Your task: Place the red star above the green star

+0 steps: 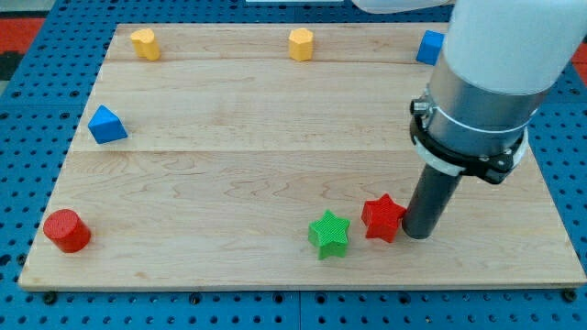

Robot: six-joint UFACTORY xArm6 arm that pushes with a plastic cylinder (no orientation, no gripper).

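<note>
The red star [382, 218] lies near the view's bottom, right of centre. The green star [329, 234] lies just to its left and slightly lower, almost touching it. My tip [418, 233] stands right against the red star's right side, at about the same height in the view. The arm's wide grey body rises from it toward the view's top right and hides part of the board there.
A red cylinder [66, 230] sits at the bottom left. A blue triangular block [106, 125] lies at the left. Two yellow blocks [144, 43] [301, 44] and a blue block [429, 47] stand along the top edge of the wooden board [229, 165].
</note>
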